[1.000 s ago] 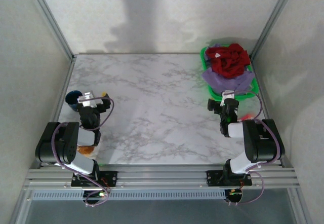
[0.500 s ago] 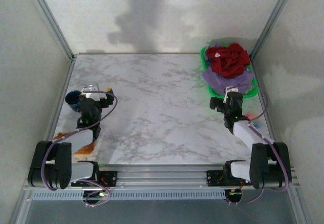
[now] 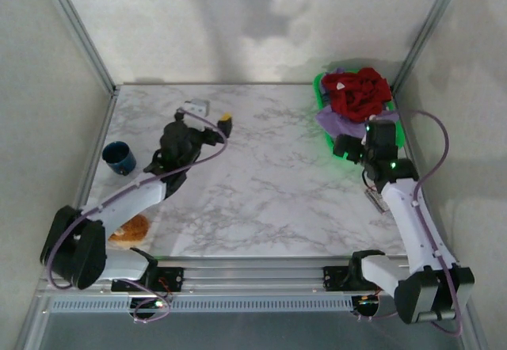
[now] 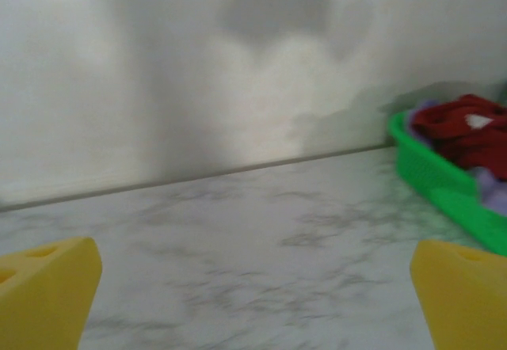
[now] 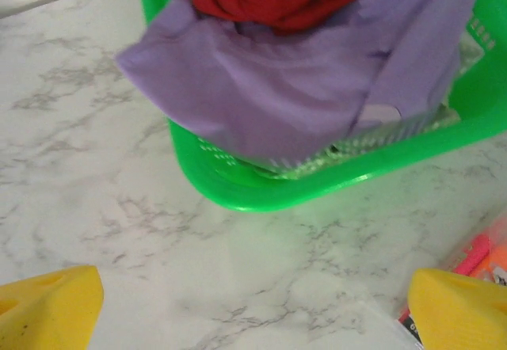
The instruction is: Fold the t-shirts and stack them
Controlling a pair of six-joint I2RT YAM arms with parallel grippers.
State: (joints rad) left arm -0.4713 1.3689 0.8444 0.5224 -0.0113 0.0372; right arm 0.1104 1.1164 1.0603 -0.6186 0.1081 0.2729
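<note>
Heaped in the green basket [image 3: 322, 97] at the table's [image 3: 261, 184] far right corner: two t-shirts, neither folded nor stacked yet. On top, the red shirt [image 3: 362, 93], crumpled into tight ridges. Beneath it, the lavender shirt [image 5: 301, 89], slack and smooth, spilling over the basket's near-left rim and hanging down its outer wall, short of the marble as far as the wrist view tells. No clear long axis to the bundle itself; basket's long side running near to far in the overhead view.

Just ahead of the right gripper [image 5: 253, 314], which hangs beside the basket's near end, pointed at the draped lavender cloth, yellow fingers [image 5: 47, 306] spread wide and holding nothing. By far the nearer arm, so likely the one to make the first pull, and the overhanging lavender edge looks the easiest cloth to pinch, though dragging it may bring the red one along.

Well apart across the table, the left gripper [image 4: 253, 298], likewise spread and empty, aimed at the back wall with the basket off to its right. Near the left edge, clear of the work, a blue cup [image 3: 119, 158] and an orange lump [image 3: 131, 230].
</note>
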